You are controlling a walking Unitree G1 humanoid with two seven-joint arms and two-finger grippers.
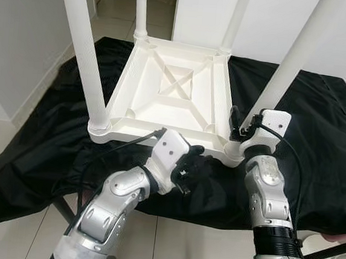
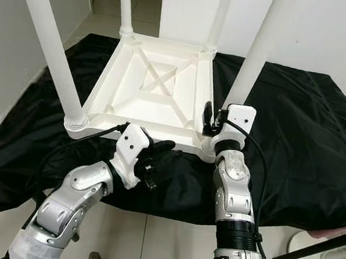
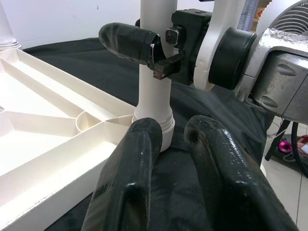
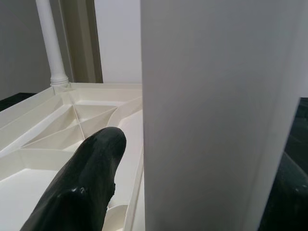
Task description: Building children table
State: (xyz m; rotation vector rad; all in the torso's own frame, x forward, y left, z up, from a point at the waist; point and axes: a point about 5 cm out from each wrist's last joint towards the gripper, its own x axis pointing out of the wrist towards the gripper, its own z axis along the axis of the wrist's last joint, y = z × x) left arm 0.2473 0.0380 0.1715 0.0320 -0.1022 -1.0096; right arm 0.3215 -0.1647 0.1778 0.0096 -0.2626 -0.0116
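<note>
- All four legs stand in the upturned tabletop (image 1: 173,93).
- Our right pincer (image 1: 244,131) grips the near-right leg (image 1: 287,70), likely tightening.
- Left pincer (image 1: 195,166) open, empty.

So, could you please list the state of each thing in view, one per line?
Table top: upside down on the black cloth.
Four legs: all standing upright in the corner sockets.
Near right leg: held by the right gripper, fingers around it just above the socket.
Left gripper: fingers slightly apart, holding nothing, above the cloth at the table's near edge.
</note>
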